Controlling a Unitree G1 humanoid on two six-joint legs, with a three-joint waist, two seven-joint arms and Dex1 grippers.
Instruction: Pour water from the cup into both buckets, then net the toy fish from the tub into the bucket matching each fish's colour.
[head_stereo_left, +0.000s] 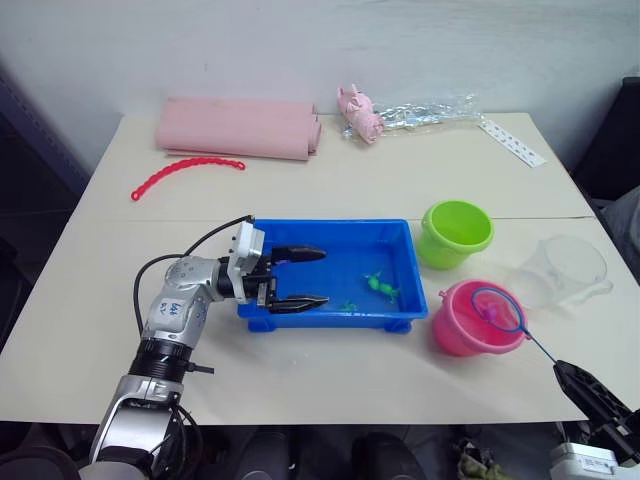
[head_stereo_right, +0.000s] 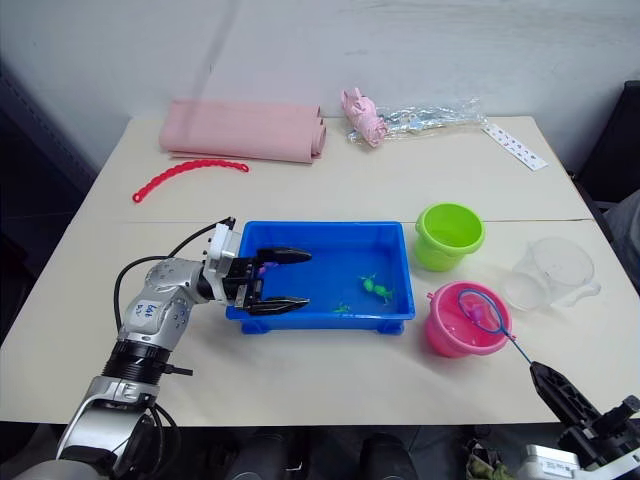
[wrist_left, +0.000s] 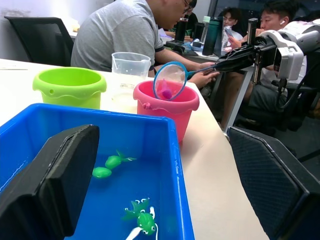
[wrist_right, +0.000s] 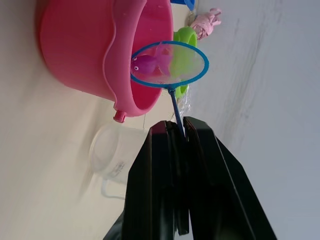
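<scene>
Netting is under way over the bright pink round plastic bucket (head_stereo_left: 468, 318), which stands at about four o'clock on the pale surface (head_stereo_left: 330, 185). The right end effector (wrist_right: 180, 131), low at five o'clock, has its two black fingers pressed together on the thin stick of the small blue-hooped net (wrist_right: 170, 65). The hoop hangs over the pink bucket's mouth, tilted, with a magenta toy fish (wrist_right: 146, 64) lying in its clear mesh.

The shallow bright-blue rectangular plastic tub (head_stereo_left: 336, 232) sits at the centre of the surface. The left end effector (head_stereo_left: 297, 277) reaches in from nine o'clock, its fingers spread wide apart and holding nothing, one finger over the tub's water and the other along the near rim. Three small green toy fish (wrist_left: 143, 218) lie in the tub towards its three o'clock end.

The lime green round plastic bucket (head_stereo_left: 456, 232) stands just beside the tub at two o'clock, near the pink one. The clear plastic measuring cup (head_stereo_left: 562, 268) rests at three o'clock, beside both buckets.

Along the twelve o'clock edge lie a folded pink cloth (head_stereo_left: 238, 128), a red beaded chain (head_stereo_left: 185, 174), a pale-pink pig toy (head_stereo_left: 359, 112) and a crumpled clear plastic bag (head_stereo_left: 430, 110).
</scene>
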